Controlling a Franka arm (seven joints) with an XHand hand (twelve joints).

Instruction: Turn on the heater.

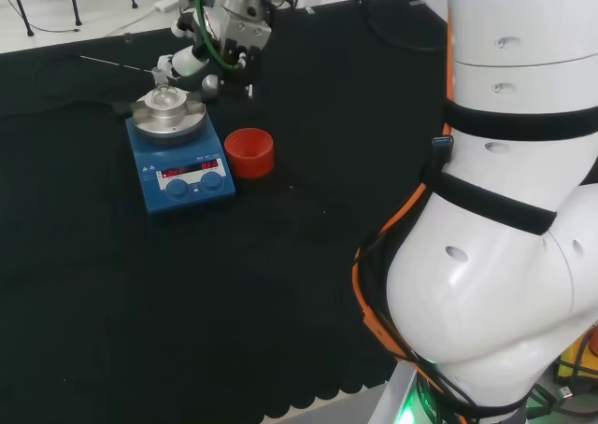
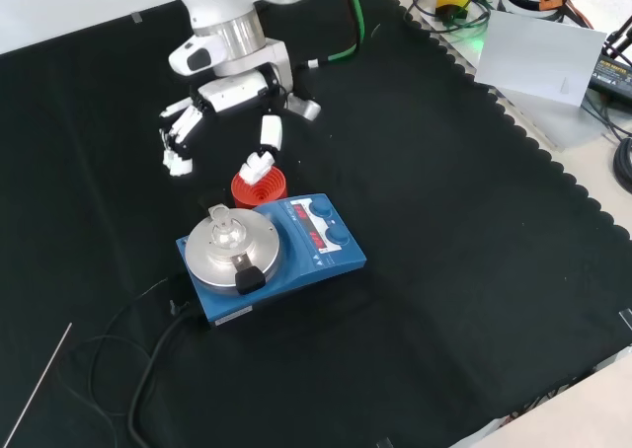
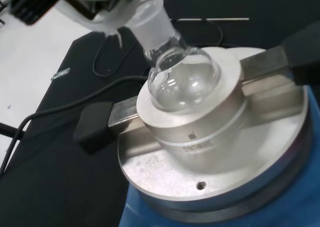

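Note:
The blue heater [image 1: 182,174] [image 2: 296,256] stands on the black cloth, with two blue knobs [image 1: 194,186] on its front and a display lit red. On its metal block [image 3: 200,132] sits a clear round-bottom flask [image 1: 166,97] [image 2: 222,226] [image 3: 182,74], which looks empty. My hand [image 1: 220,41] [image 2: 237,91] hovers just beyond the heater, above the block's far side and clear of the knobs. Its fingers [image 2: 178,142] hang relaxed and hold nothing. The thumb [image 2: 264,157] points down clear of a red ribbed ring [image 2: 259,189]. A blurred white part of the hand [image 3: 95,7] hangs above the flask's neck.
The red ribbed ring [image 1: 249,152] stands close beside the heater. A black cable [image 2: 148,369] runs from the heater across the cloth, and a thin rod [image 2: 39,384] lies near it. The arm's white links [image 1: 505,209] stand at the head view's right.

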